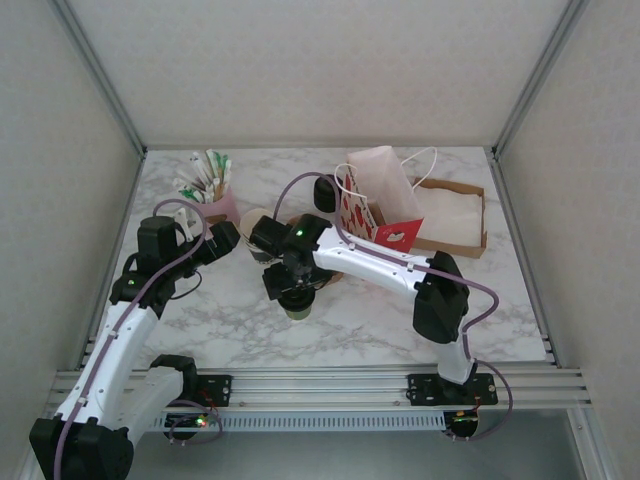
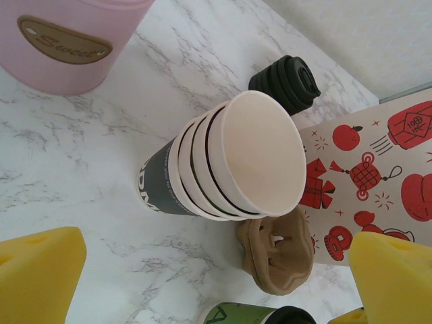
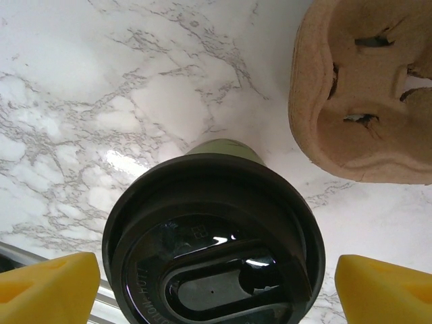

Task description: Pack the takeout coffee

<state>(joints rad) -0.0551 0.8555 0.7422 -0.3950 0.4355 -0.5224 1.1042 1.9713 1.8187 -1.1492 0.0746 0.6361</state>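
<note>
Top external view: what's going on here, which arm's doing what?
The right hand is open above the lidded cup, its fingers on either side of the black lid, no firm grip visible. The cup stands on the table beside the pulp cup carrier. The left hand is open to the left of the stack of nested cups, holding nothing. The printed paper bag stands further back.

White marble table [image 1: 500, 300] w/ a pink pot [image 1: 218, 205] far left, a brown box tray [image 1: 455, 215] far right & a red-and-white bag [image 1: 385, 200] just left of it. In the middle: a stack of cups [image 2: 223, 165], black lids [image 2: 287, 81] & a brown cup holder [image 2: 280, 250]. Nearer stands a cup [image 3: 219, 147] w/ a black lid [image 3: 212, 236] on.
</note>
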